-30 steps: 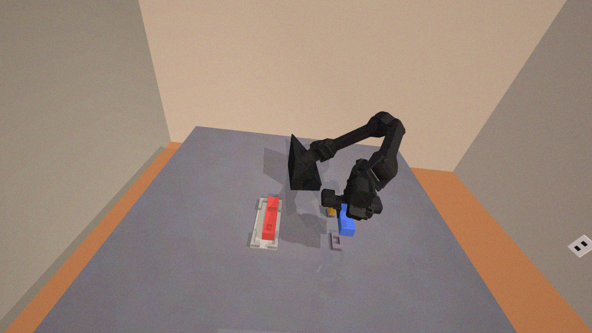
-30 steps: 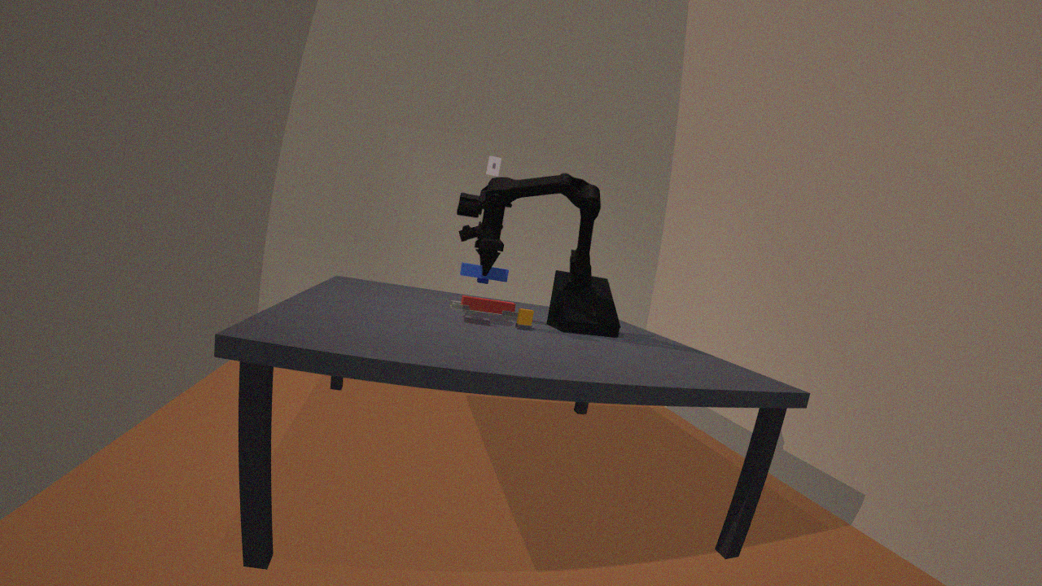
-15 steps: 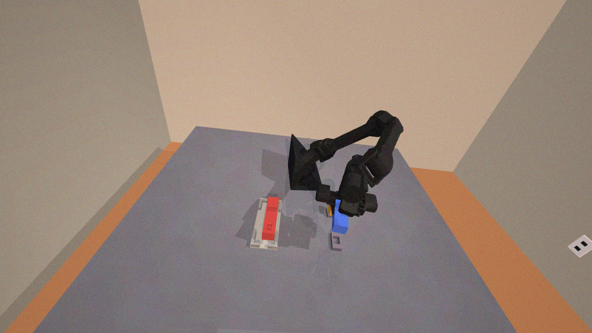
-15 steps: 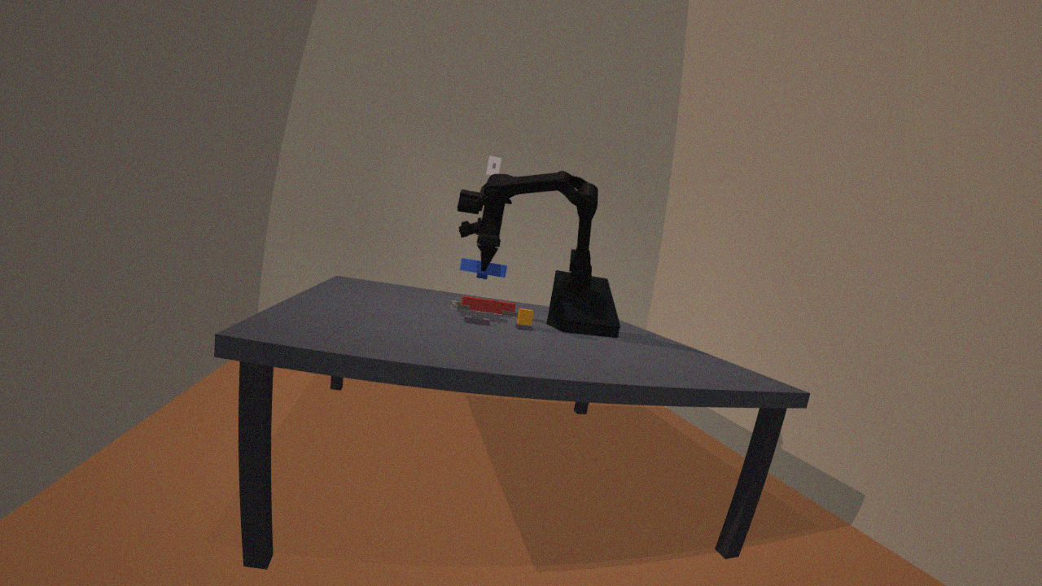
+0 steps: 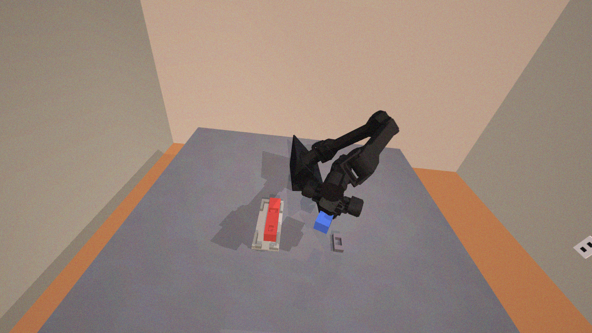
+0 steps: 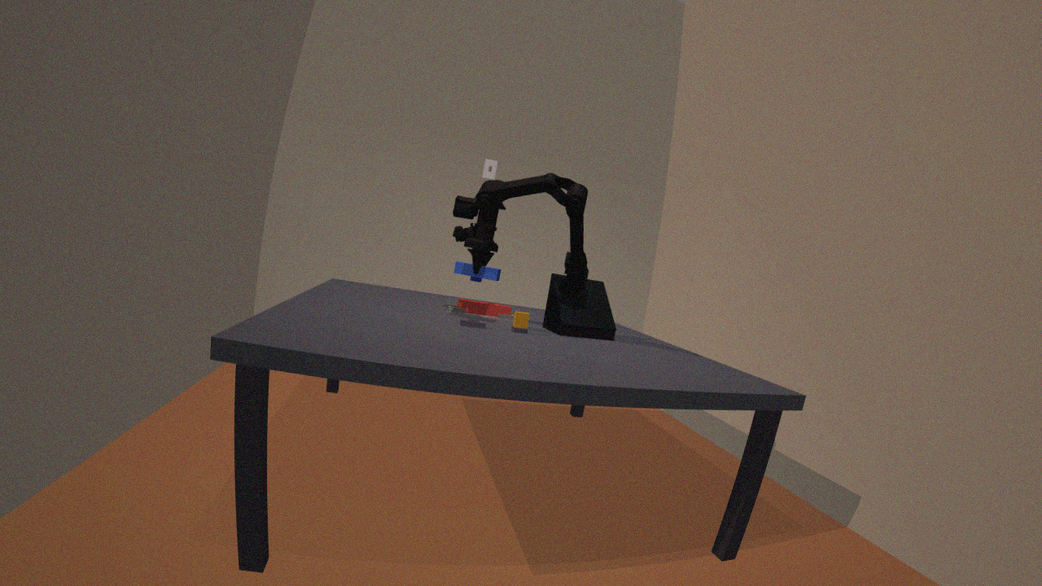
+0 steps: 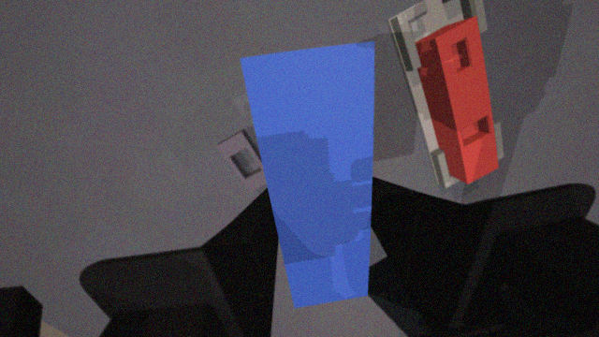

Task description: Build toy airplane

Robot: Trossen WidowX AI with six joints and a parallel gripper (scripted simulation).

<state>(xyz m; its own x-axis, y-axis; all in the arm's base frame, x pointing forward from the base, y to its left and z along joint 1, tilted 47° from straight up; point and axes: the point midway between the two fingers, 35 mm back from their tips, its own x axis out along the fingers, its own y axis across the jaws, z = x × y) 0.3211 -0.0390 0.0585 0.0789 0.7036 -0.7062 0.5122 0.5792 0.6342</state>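
My gripper (image 5: 328,213) (image 6: 477,271) (image 7: 314,187) is shut on the blue wing (image 5: 323,222) (image 6: 465,268) (image 7: 309,103) near its middle and holds it above the table. The wing's tab (image 6: 475,278) shows underneath. The red fuselage (image 5: 272,219) (image 6: 482,308) (image 7: 468,94) lies lengthwise in the pale jig cradle (image 5: 260,225) (image 7: 425,117), with two empty sockets on top. The wing is beside the fuselage, not over it. The orange tail fin (image 6: 521,321) stands on the table nearer the arm's base; the arm hides it in the top view.
A small grey block (image 5: 338,248) (image 7: 229,146) with a rectangular slot stands on the table (image 5: 173,285) (image 6: 349,342), to the right of the wing in the top view. The arm's black base (image 5: 304,178) (image 6: 579,317) is at the back of the table.
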